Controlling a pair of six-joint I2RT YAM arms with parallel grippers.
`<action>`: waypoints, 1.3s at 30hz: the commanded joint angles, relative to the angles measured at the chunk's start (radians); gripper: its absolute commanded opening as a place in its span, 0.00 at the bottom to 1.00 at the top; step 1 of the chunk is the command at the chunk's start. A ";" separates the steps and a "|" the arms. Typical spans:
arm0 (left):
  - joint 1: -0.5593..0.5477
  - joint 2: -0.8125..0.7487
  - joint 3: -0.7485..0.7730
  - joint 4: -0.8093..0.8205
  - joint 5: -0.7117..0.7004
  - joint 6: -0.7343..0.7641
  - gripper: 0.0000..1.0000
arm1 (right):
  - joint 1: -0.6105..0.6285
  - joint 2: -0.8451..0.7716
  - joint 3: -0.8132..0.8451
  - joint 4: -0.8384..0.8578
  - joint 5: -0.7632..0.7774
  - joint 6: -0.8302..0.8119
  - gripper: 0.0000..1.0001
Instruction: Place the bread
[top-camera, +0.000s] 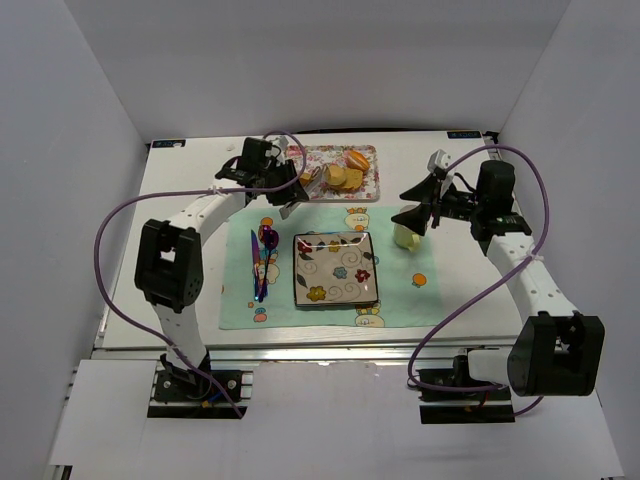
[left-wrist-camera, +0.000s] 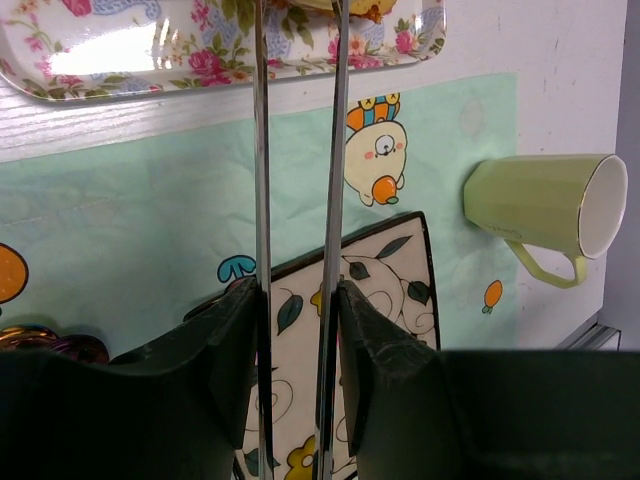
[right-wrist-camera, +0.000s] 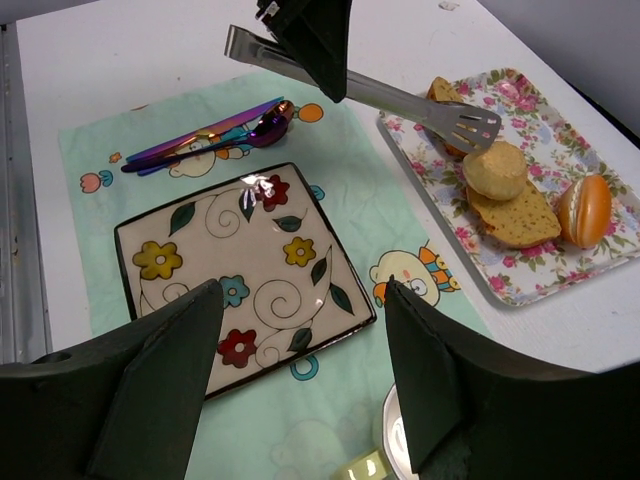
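Bread (right-wrist-camera: 494, 170) sits on floral tray (right-wrist-camera: 520, 290) at the far side of the tabletop (top-camera: 180, 165), not lifted; in the top view it is bread (top-camera: 336, 176), mid-tray

It leans on a brown wedge slice (right-wrist-camera: 518, 217), with orange bun (right-wrist-camera: 583, 210) just beside that, and another bread piece partly hidden behind the tongs

Left claw (left-wrist-camera: 300, 300) is clamped on metal tongs (left-wrist-camera: 262, 150), both strips pinched between its fingers (left-wrist-camera: 235, 350), with a narrow gap between the strips

Left arm is stretched out to the tray, left claw (top-camera: 285, 185)

From the right wrist view the slotted tong head (right-wrist-camera: 470, 125) hangs just beside and above the bread; cannot tell if it touches, and the bread is not between the tong arms

Right claw (right-wrist-camera: 300, 370) is spread wide, holding nothing, fingers (right-wrist-camera: 160, 370) apart to the right of the square plate (right-wrist-camera: 140, 235)

In the top view, right claw (top-camera: 418, 205) is at the right side just above the yellow mug (top-camera: 404, 238)

The mug is on the right part of the mint placemat (top-camera: 400, 290), apart from the plate

Flower-pattern square plate (top-camera: 300, 270) is centred on the placemat, nothing on it

Iridescent cutlery (top-camera: 262, 262) lies on the placemat left of the plate, near it but not touching
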 joint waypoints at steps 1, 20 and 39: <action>-0.010 -0.013 0.034 0.020 0.023 -0.007 0.45 | -0.004 -0.025 -0.017 0.030 -0.022 0.009 0.71; -0.005 -0.087 0.022 0.072 -0.060 -0.069 0.51 | -0.006 -0.028 -0.020 0.030 -0.035 0.002 0.71; 0.006 0.033 0.095 0.059 -0.004 -0.061 0.54 | -0.009 -0.031 -0.031 0.030 -0.030 -0.005 0.71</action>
